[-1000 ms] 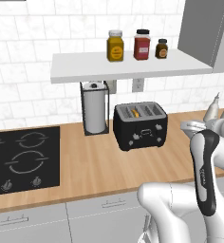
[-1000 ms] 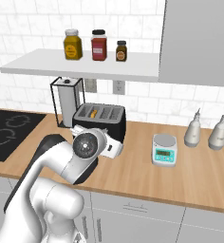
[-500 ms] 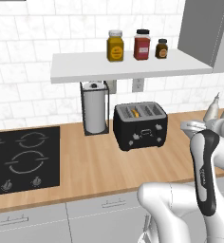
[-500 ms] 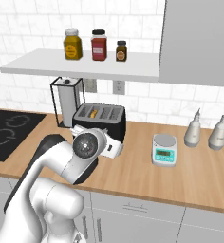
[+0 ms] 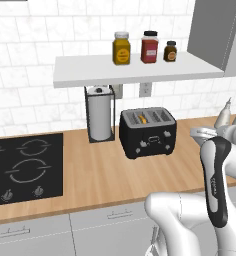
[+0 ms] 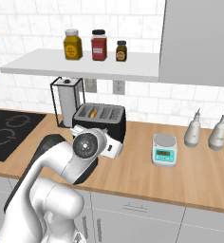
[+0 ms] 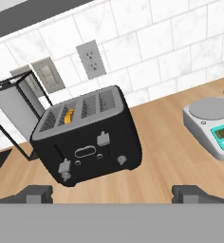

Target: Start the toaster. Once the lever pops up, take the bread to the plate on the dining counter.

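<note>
The black toaster (image 7: 88,142) stands on the wooden counter against the tiled wall, also seen from the base at toaster (image 5: 147,132) and toaster (image 6: 100,118). A tan-orange edge of bread (image 7: 69,115) shows low in one slot. The greyish lever (image 7: 103,138) sits at the upper right of the front face, with a second tab lower left. My gripper (image 7: 115,193) is open, fingertips wide apart, a short way in front of the toaster and touching nothing. The plate and the dining counter are out of view.
A paper towel stand (image 5: 100,114) is left of the toaster, and a black hob (image 5: 20,167) further left. A small scale (image 6: 164,149) and two bottles (image 6: 193,134) stand to the right. A shelf (image 5: 135,69) with jars hangs above.
</note>
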